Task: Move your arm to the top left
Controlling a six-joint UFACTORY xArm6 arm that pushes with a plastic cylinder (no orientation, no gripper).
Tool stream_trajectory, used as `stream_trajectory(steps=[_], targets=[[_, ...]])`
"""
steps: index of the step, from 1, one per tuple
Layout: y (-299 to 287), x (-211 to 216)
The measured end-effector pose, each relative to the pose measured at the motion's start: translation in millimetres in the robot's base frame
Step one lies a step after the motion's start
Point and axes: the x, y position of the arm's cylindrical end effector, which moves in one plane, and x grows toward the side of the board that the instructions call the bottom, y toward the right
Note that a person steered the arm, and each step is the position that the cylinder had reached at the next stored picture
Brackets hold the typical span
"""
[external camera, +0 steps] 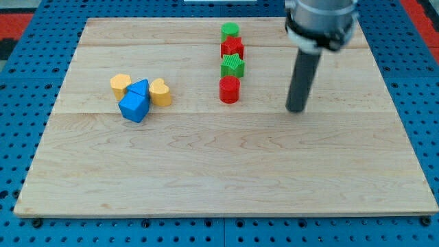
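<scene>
My tip (296, 109) rests on the wooden board (219, 171), right of centre. It stands apart from every block, about a hand's width to the right of the red cylinder (229, 90). That cylinder is the bottom of a column: above it a green star (233, 66), a red star (232, 47) and a green cylinder (230, 30) at the top. At the view's left a cluster holds a yellow hexagon (121, 85), a blue triangular block (139, 88), a blue cube (134, 107) and a yellow heart (160, 92), all touching.
The board lies on a blue pegboard surface (20, 103). Red patches show at the view's top corners (20, 17).
</scene>
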Motion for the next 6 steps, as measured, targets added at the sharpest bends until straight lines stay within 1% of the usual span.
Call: stream_trajectory(steps=[1, 2, 3, 4, 5, 6], targets=[[-41.7, 78.2], [-115.1, 112.6], [-229.2, 112.2], [-347.6, 80.4], [-388.1, 20.5], [-383.8, -8.4]])
